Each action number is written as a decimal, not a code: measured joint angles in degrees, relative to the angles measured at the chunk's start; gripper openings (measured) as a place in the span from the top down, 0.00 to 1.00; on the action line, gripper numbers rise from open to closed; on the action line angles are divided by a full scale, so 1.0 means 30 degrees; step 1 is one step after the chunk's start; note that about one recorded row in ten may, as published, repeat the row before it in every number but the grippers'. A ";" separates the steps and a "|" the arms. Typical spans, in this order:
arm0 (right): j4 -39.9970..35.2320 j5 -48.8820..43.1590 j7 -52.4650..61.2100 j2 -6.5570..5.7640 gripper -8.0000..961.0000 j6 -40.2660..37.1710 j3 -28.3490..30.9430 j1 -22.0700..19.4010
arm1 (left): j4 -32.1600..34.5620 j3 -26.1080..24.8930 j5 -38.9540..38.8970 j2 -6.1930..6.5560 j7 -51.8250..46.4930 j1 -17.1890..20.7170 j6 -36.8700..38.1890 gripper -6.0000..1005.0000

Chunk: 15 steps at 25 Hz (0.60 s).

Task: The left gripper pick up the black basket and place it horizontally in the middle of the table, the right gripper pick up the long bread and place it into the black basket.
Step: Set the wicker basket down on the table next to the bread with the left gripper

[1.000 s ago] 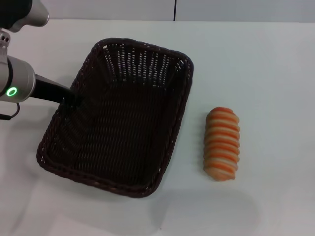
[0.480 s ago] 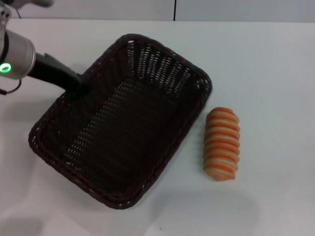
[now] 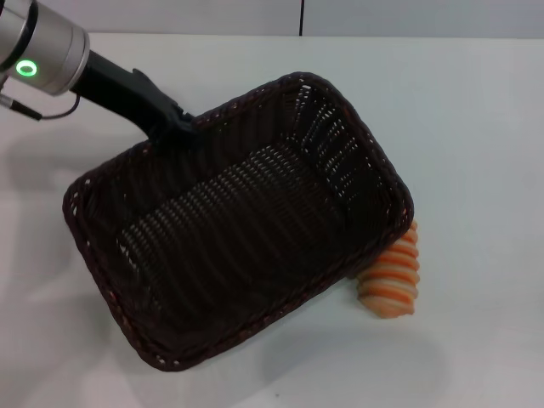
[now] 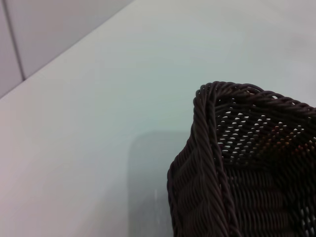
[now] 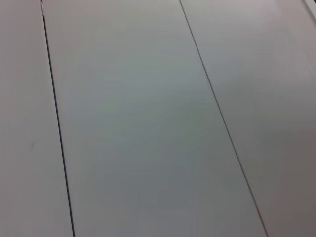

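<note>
The black basket (image 3: 238,246) is a large dark woven wicker basket, held above the white table (image 3: 476,127) and turned askew. My left gripper (image 3: 174,123) is shut on its far rim, at the upper left in the head view. The basket's near right corner covers the top of the long bread (image 3: 393,279), an orange-and-cream striped roll lying on the table at the right. A basket corner also shows in the left wrist view (image 4: 212,163), over the table (image 4: 98,123). My right gripper is out of view in every frame.
The right wrist view shows only grey panels (image 5: 148,123) with thin dark seams. A grey wall with one vertical seam (image 3: 302,17) runs along the table's far edge.
My left gripper has swung the basket to the right and turned it clockwise. Its right corner now overlaps the bread, which has shifted slightly.
</note>
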 joint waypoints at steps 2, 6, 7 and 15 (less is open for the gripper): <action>0.0009 -0.0001 0.0001 0.0007 0.16 -0.0080 -0.0051 0.0003 | 0.1000 -0.0392 -0.0031 0.0323 0.0680 -0.0672 -0.0069 0.80; 0.0008 0.0000 0.0000 0.0009 0.16 -0.0124 -0.0050 0.0006 | 0.2719 -0.1165 -0.0380 0.0978 0.2505 -0.1763 -0.0564 0.80; 0.0009 -0.0001 0.0000 0.0010 0.16 -0.0125 -0.0051 0.0005 | 0.3054 -0.1185 -0.0546 0.1123 0.2837 -0.1910 -0.0645 0.80; -0.0003 -0.0012 0.0000 0.0011 0.16 -0.0137 -0.0214 -0.0004 | 0.5496 -0.1085 -0.1333 0.1890 0.5411 -0.2844 -0.1151 0.80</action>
